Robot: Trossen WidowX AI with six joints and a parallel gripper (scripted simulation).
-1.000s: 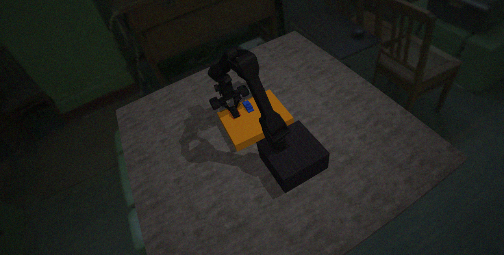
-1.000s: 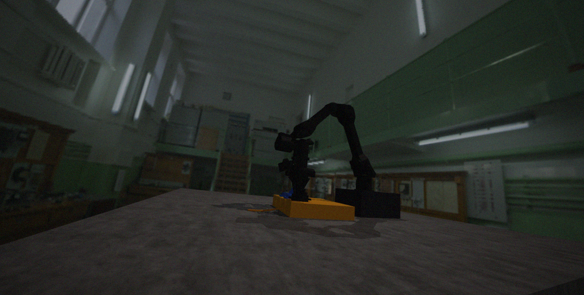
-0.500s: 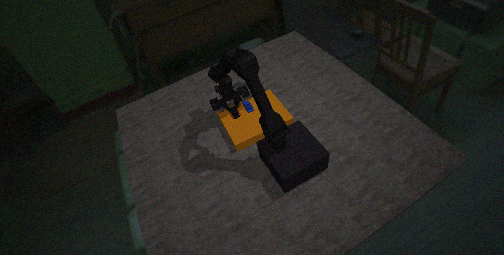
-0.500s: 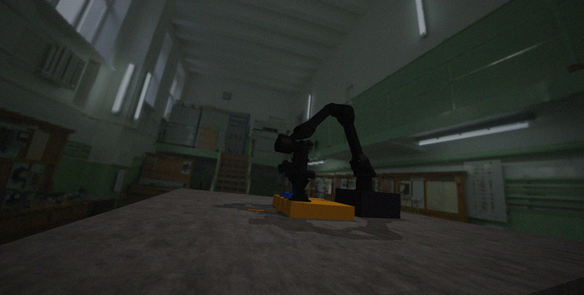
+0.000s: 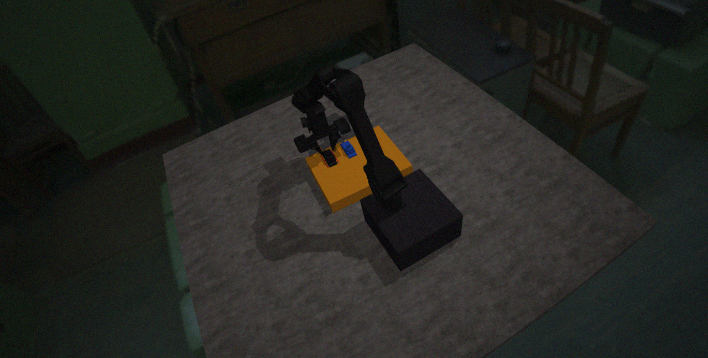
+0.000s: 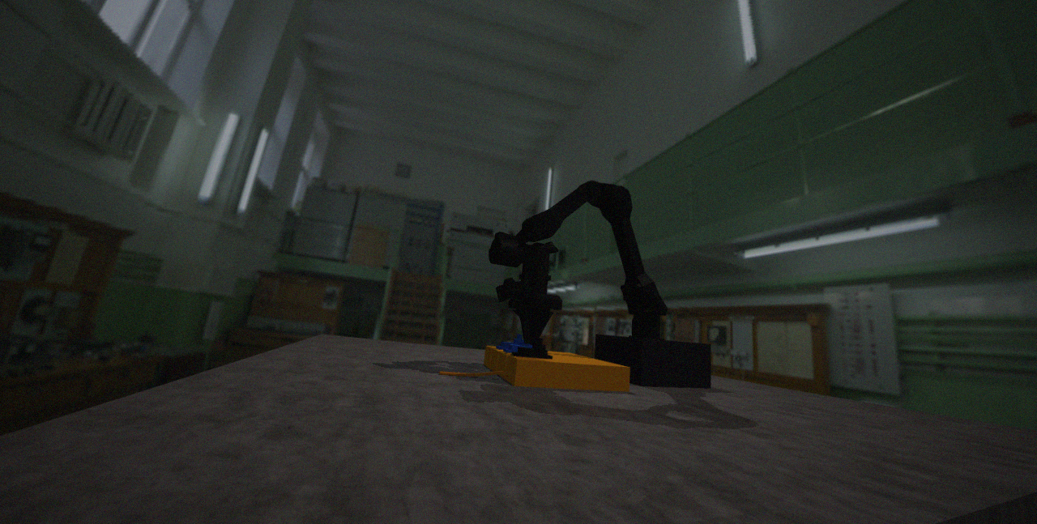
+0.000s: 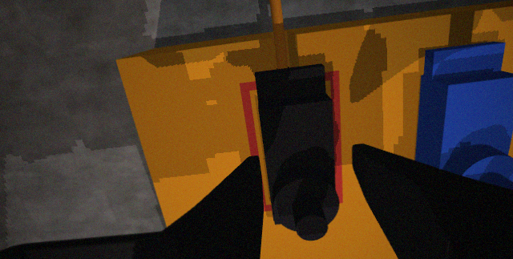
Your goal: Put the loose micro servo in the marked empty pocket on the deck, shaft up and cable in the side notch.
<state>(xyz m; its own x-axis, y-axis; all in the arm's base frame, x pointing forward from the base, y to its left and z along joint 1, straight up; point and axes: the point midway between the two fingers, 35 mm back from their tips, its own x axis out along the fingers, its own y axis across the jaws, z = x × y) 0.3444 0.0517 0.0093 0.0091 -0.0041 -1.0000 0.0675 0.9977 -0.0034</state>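
Micro servo, black: sitting inside the red-marked pocket on the orange deck, output shaft pointing up, orange cable running out over the far edge onto the worktop; full seating of the ears cannot be judged. Pincer: standing open, fingers flanking the servo with gaps showing either side, gripping nothing; placement and release appearing done, withdrawal clear of the deck remaining; blue servo sitting to the right, untouched.
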